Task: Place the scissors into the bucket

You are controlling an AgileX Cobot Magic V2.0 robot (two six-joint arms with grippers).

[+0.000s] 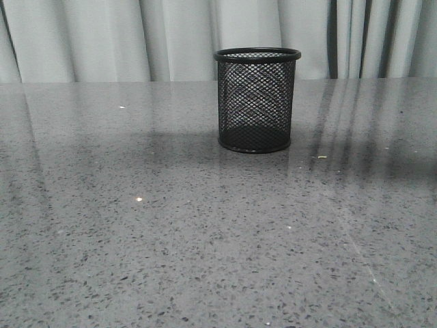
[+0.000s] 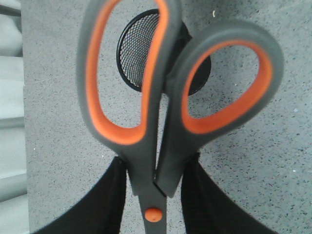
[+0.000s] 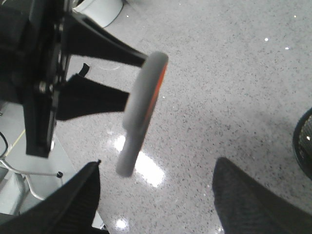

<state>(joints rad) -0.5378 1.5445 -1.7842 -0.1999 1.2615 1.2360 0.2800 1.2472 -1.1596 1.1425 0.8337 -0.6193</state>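
The bucket (image 1: pixel 257 99), a black wire-mesh cup, stands upright on the grey table, centre back in the front view. No gripper shows in that view. In the left wrist view my left gripper (image 2: pixel 156 168) is shut on the scissors (image 2: pixel 168 161) just below the grey, orange-lined handles. It holds them in the air off to one side of the bucket (image 2: pixel 136 53), whose open mouth shows through the handle loop. The blades are hidden. My right gripper (image 3: pixel 156 170) is open and empty above the table. Its view shows the scissors (image 3: pixel 144 97) edge-on between the left arm's fingers (image 3: pixel 102 48), and the bucket's rim (image 3: pixel 304 146).
The speckled grey table (image 1: pixel 205 239) runs back to pale curtains (image 1: pixel 102 41). A small crumb (image 1: pixel 321 157) lies right of the bucket. The table's edge (image 2: pixel 24 146) shows in the left wrist view. A white object (image 3: pixel 100 9) lies beyond the left arm.
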